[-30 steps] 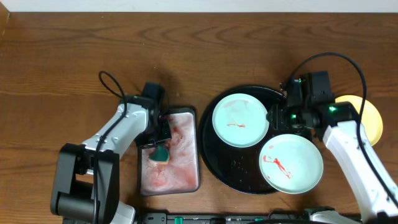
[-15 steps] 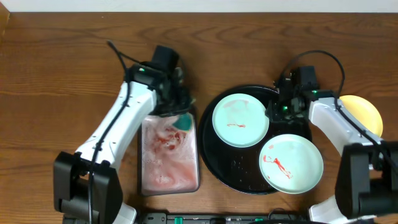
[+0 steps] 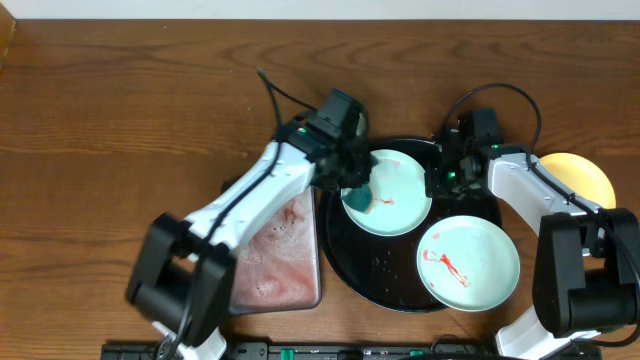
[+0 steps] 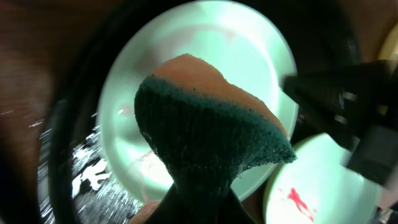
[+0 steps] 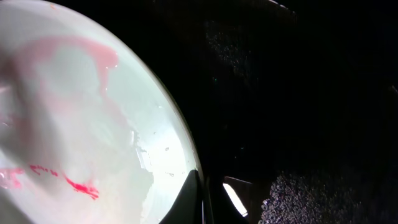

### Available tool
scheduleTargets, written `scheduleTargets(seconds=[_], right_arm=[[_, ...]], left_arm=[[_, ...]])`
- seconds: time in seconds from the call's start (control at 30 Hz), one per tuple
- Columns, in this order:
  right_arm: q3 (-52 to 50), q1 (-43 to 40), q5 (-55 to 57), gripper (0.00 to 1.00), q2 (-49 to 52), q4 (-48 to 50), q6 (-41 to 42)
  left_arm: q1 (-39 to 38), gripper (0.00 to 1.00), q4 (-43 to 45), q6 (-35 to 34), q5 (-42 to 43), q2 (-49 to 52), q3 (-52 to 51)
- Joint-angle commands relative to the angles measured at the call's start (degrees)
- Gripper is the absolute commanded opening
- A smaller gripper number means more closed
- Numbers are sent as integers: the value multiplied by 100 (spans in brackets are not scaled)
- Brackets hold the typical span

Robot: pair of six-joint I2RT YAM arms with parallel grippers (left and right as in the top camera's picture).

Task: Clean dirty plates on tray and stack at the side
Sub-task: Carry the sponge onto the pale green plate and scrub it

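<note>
The brown wood tabletop carries the round black tray. A smaller pinkish tray smeared with red sits just beside it at 9 o'clock. Two mint-white plates lie on the black tray. The upper plate is toward 12 o'clock, with faint pink streaks and a small red mark. The lower plate is at about 4 o'clock, with a red squiggle on its 8 o'clock side. The pale yellow plate rests off the tray on bare wood at about 2 o'clock, partly hidden by the right arm.

The left gripper is clamped on a green-backed sponge, which is over the upper plate's 9 o'clock part (contact with the plate cannot be judged). The right gripper is at that plate's 3 o'clock rim. One fingertip shows at the edge, and I cannot tell whether the jaws grip it.
</note>
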Motion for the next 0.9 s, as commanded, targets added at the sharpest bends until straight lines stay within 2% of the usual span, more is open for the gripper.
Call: scheduleTargets(seconds=[0.0, 0.07, 0.17, 0.23, 0.43, 0.47, 0.67, 0.87], right_arm=[[85, 50, 133, 1, 90, -35, 68], [83, 50, 240, 1, 90, -70, 28], [79, 55, 240, 12, 90, -101, -61], [79, 55, 238, 14, 94, -94, -59], [79, 57, 236, 7, 258, -79, -59], [79, 55, 229, 1, 308, -85, -57], [79, 55, 81, 1, 376, -131, -59], [79, 57, 81, 1, 358, -203, -59]], left_arm=[[-201, 7, 216, -330, 72, 448, 76], [-262, 8, 332, -382, 70, 614, 76], [-297, 8, 391, -455, 70, 761, 76], [-297, 7, 402, -455, 70, 767, 76], [-297, 7, 614, -535, 68, 767, 76], [-297, 8, 662, -588, 68, 767, 76], [-343, 8, 981, -968, -350, 837, 76], [-518, 8, 1355, -1316, -382, 1327, 76]])
